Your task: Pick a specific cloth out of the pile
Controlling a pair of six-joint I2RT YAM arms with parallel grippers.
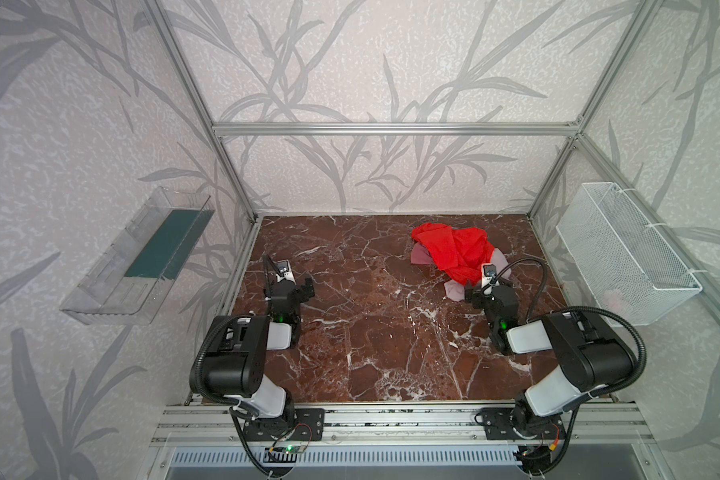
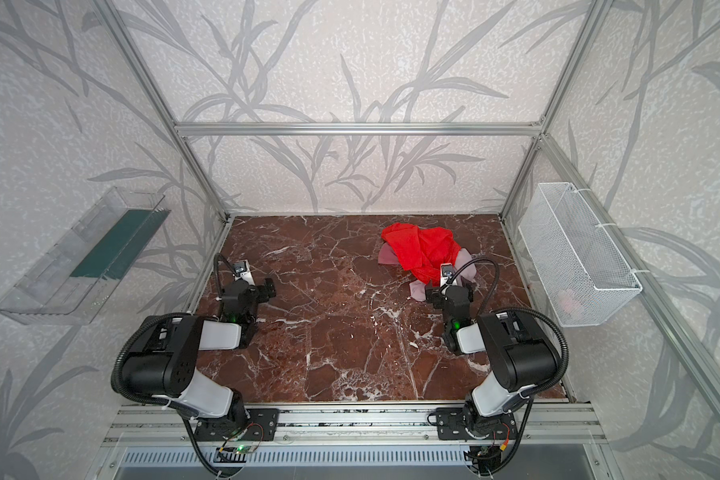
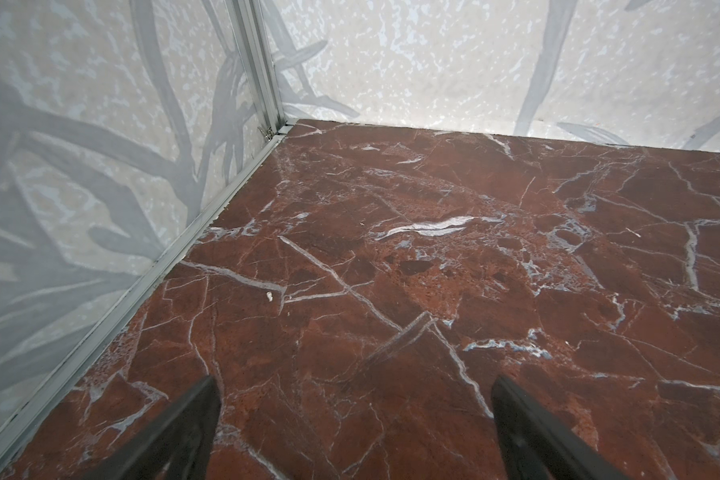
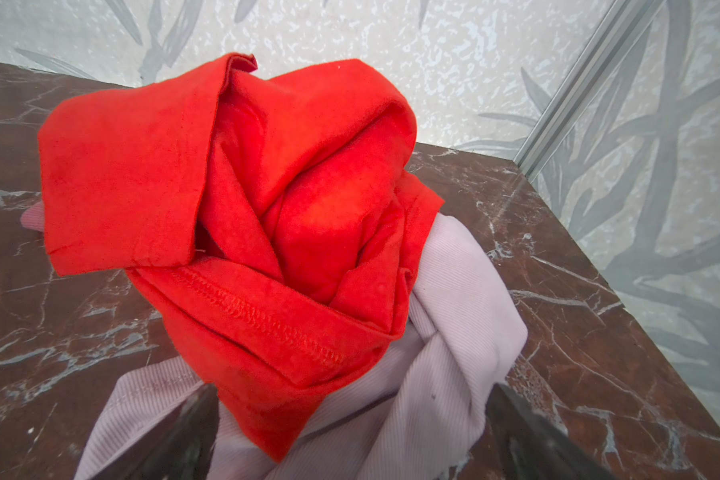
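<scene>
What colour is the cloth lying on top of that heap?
The top cloth is bright red, clearest in the right wrist view, over a lilac-pink cloth.

Bright diffuse light, soft shadows; wide-angle bowing at edges; near foreground blurred.

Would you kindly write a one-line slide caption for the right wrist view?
Open right gripper at the pile: a bright red cloth heaped over a pale lilac-pink ribbed cloth.
</scene>
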